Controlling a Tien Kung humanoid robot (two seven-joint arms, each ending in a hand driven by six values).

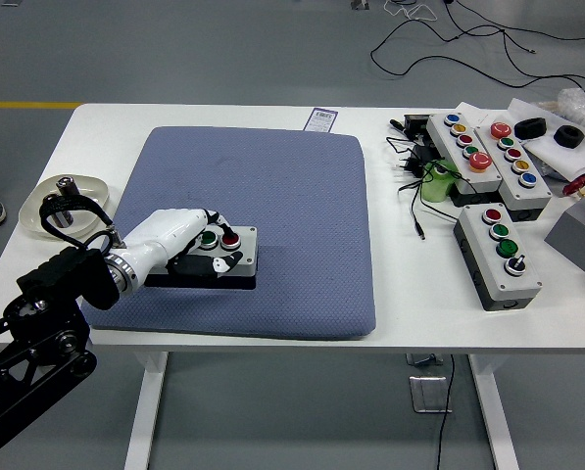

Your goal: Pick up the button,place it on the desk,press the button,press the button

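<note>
Button box [235, 257]: grey rectangular housing, round green and red caps, laid on blue quilted mat [292, 196].
Left hand [179, 235] is draped over its left end, mostly black fingers [214, 217] loosely curled onto the caps.

Three spare button boxes [488, 176] are sitting at counter's [272, 348] right edge; white dish [62, 201] is sitting at left edge.

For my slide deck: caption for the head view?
Left hand rests on the button box atop the blue pad.

Left hand [189, 242] low, palm down, fingers [212, 217] curled forward; black arm entering from lower left
</note>
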